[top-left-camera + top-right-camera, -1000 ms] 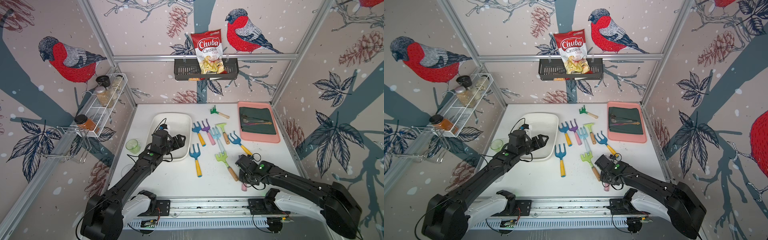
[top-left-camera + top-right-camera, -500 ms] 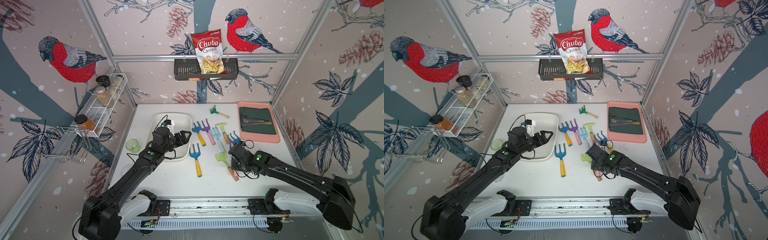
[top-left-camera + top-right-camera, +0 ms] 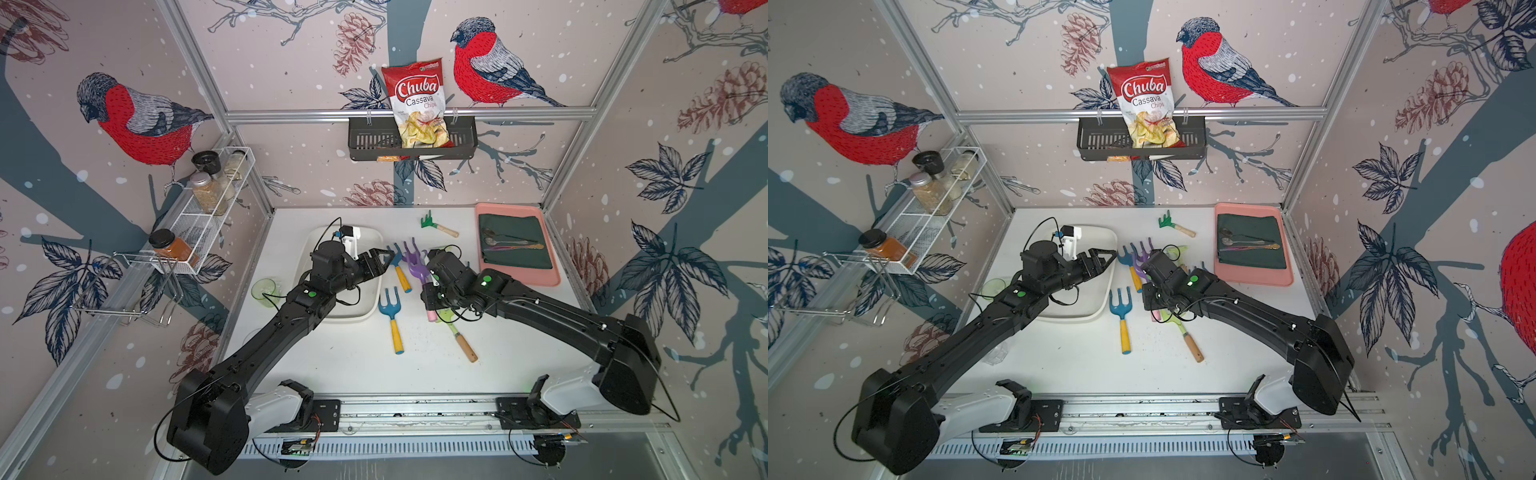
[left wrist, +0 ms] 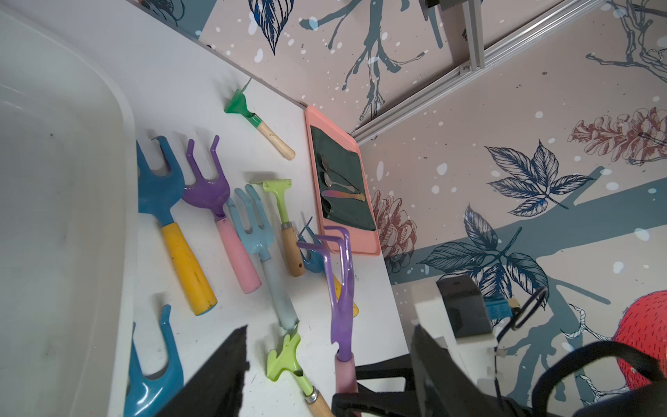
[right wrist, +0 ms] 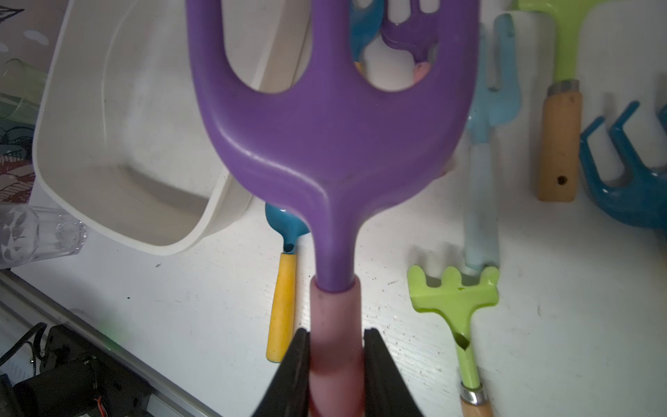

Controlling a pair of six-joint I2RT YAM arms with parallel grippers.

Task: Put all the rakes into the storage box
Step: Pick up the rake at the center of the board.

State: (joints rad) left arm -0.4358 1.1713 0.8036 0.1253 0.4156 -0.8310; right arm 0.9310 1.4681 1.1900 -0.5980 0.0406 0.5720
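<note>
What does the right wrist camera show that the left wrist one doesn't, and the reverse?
Only right wrist: the right claw closed on the pink handle of the purple rake seen close up, and a clear glass by the storage box. Only left wrist: the pink tray with spoons, and the small green rake. Both: the raised purple rake, the storage box with nothing seen inside, the lime rake.
</note>
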